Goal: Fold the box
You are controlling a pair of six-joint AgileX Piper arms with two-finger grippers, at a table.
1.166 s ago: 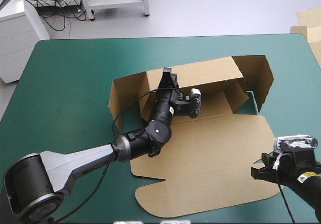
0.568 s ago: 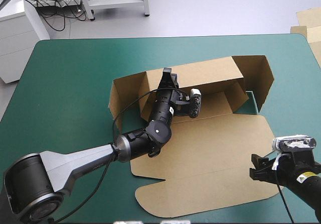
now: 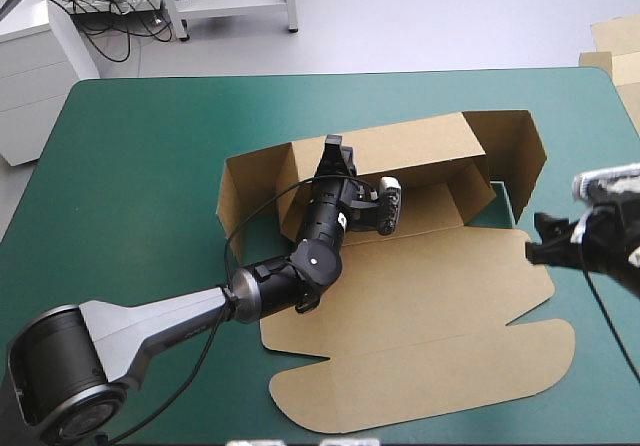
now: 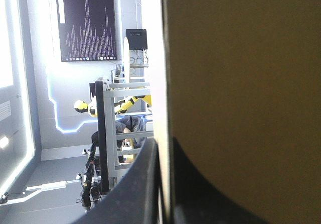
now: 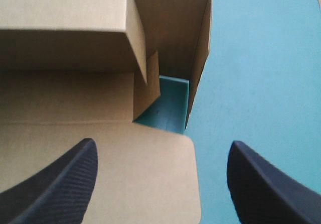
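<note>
The left end effector [image 3: 333, 149] is clamped on the box [image 3: 420, 296], gripping the top edge of its rear wall [image 3: 410, 146] toward that wall's left end. The board is sandwiched between its black fingers [image 4: 133, 189]. The box sits mid-tabletop [image 3: 140, 146] with the rear wall and both end walls up and its lid panel [image 3: 420, 366] flat on the near side.

At the box's right end the right end effector [image 5: 161, 148] hovers empty, jaws wide apart. It is above the lid's rounded corner and faces the open corner where the right side wall [image 3: 522, 156] stands clear of a small inner tab [image 3: 472, 191].

I'd judge that tucking this end is the step in hand. To do it well, the left should steady the rear wall upright without crushing it. The right should come from outside the box, square to the side wall, and press it inward along its crease so the tab slides inside rather than buckling.
</note>
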